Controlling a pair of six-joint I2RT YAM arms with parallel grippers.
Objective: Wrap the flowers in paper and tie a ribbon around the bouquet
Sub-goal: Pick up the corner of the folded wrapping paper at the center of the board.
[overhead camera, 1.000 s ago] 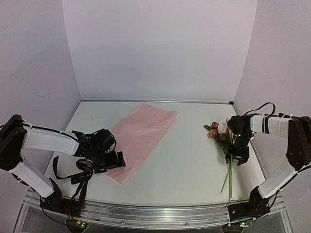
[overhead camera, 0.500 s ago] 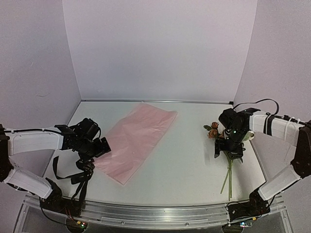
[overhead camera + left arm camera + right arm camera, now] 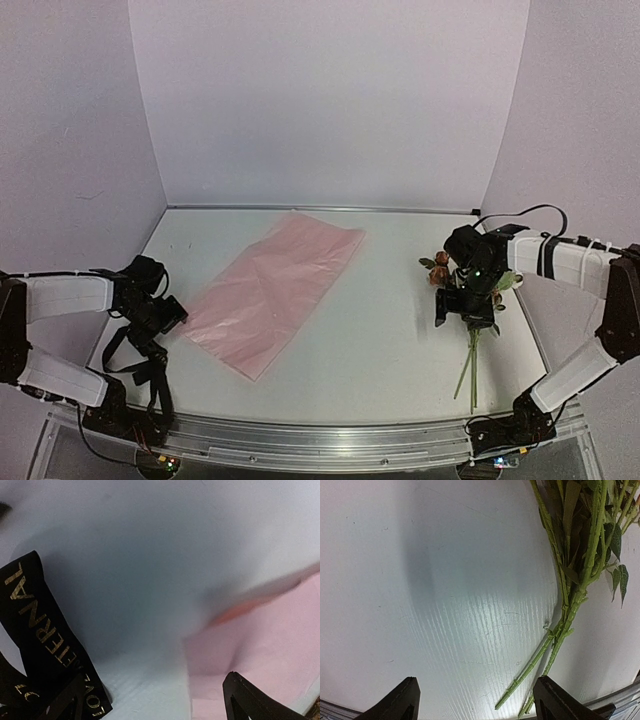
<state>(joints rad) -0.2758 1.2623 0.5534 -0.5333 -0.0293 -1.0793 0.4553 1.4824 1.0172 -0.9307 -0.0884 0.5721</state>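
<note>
The left gripper [image 3: 163,318] is hanging wide open and empty beside the loose ribbon [image 3: 150,368]. The paper [image 3: 275,290] is lying flat in the middle. The flowers [image 3: 472,352] are lying bare beside the right gripper [image 3: 462,308], also open and empty. Nothing is wrapped or tied yet.

white table [image 3: 380,345], pale lilac walls [image 3: 320,100]

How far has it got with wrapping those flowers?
Nothing is done yet. The paper lies flat, the flowers lie apart from it, the ribbon loose beside it. The open right hand hovers at the stems, the left hand is open too, both empty. Gathering, wrapping and tying remain.
</note>
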